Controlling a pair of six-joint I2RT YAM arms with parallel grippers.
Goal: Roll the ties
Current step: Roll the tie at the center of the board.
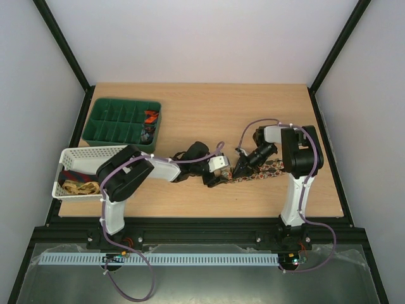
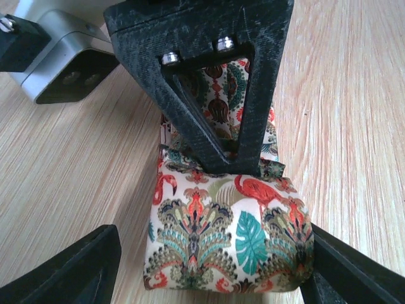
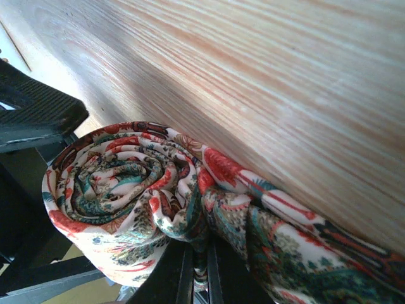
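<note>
Roughly, you are midway. On the table (image 1: pixel 209 107), the green tray (image 1: pixel 126 100) at ten o'clock holds finished work, and the white basket (image 1: pixel 88 151) at nine o'clock holds what waits. The floral tie (image 1: pixel 269 170) lies just past centre toward four o'clock. Its free length runs flat toward three o'clock under the right arm, and I judge that stretch to be what is left of this roll. In the basket a gold-patterned tie (image 1: pixel 81 187) and a maroon tie (image 1: pixel 74 172) lie loose and unrolled, so at least two more follow.

Your left gripper (image 2: pixel 212 259) stands open, a finger on either side of the coil without clamping it. Your right gripper (image 1: pixel 242 166) is closed, pinching the tie's fabric at the coil. The coil (image 2: pixel 228 247) itself shows several tight turns. Smallest, an orange-red coil (image 1: pixel 150 116) and a dark coil (image 1: pixel 147 133) sit in compartments on the tray's three o'clock side.
</note>
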